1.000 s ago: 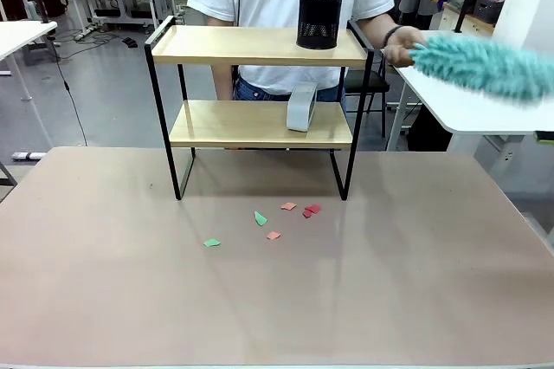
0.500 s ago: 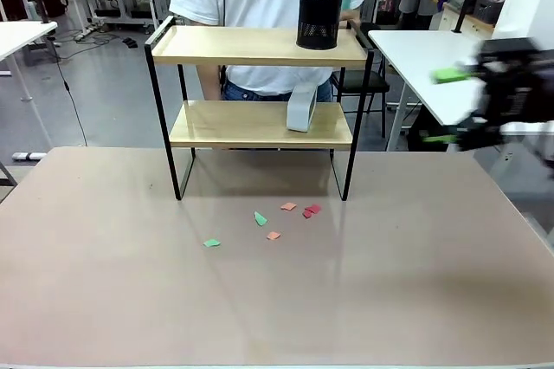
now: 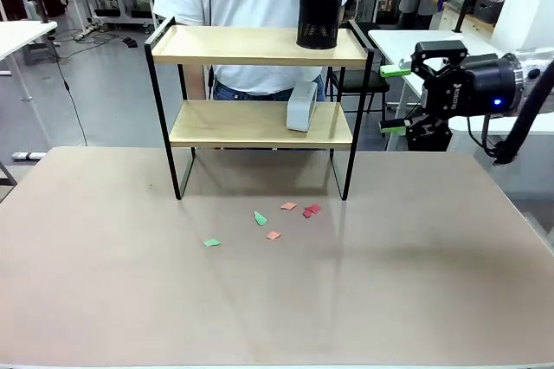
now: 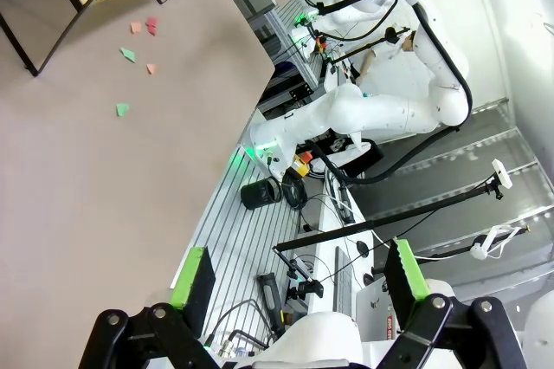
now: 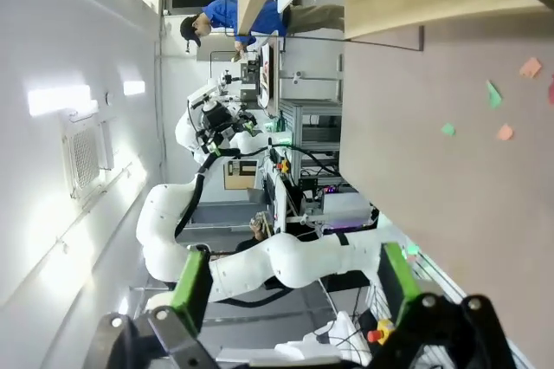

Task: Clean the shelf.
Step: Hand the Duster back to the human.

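the shelf point(image 3: 260, 83) stands at the far middle of the surface point(image 3: 130, 300). right gripper point(image 3: 395, 99) hangs beside it, jaws open, holding nothing. left gripper point(image 4: 299, 278) jaws open too, empty.

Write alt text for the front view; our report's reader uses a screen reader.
A two-tier wooden shelf stands on a brown table, a black mesh cup on top. The right tool hovers open beside it; paper scraps lie in front.
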Available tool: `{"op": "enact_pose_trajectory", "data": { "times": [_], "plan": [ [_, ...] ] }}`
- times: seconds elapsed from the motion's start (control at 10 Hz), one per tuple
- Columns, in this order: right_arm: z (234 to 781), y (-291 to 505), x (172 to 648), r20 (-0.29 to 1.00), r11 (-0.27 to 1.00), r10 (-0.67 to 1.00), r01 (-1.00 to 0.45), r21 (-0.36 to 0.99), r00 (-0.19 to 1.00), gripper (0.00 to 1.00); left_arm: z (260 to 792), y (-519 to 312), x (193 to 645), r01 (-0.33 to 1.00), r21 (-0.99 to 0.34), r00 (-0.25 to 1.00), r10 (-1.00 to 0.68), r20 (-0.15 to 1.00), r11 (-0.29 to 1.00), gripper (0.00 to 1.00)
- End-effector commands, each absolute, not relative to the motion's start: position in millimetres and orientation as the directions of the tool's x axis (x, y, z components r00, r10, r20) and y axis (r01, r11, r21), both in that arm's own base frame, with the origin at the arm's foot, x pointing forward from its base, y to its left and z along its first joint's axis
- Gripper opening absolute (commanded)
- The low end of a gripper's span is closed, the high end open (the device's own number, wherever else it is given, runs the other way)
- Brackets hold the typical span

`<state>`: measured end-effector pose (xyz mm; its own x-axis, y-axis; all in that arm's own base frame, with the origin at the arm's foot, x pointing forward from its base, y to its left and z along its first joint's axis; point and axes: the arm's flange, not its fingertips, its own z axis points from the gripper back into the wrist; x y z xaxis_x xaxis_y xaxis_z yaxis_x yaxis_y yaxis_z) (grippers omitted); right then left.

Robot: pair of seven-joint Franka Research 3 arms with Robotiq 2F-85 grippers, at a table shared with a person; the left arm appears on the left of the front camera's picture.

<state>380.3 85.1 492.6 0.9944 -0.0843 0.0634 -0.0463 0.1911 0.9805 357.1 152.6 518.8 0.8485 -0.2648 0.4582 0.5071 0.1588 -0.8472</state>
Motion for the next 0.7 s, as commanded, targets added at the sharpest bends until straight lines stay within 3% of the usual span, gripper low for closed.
{"op": "enact_pose_trajectory", "data": {
  "times": [0.0,0.6],
  "plan": [
    [494.8,84.0,366.1,0.073,0.192,-0.068,-0.059,0.980,0.995,1.00,519.7,154.6,354.0,0.523,-0.838,0.837,-0.277,0.472,0.152,1.00],
    [494.8,84.0,366.1,0.073,0.192,-0.068,-0.059,0.980,0.995,1.00,519.7,154.6,354.0,0.523,-0.838,0.837,-0.277,0.472,0.152,1.00]
  ]
}}
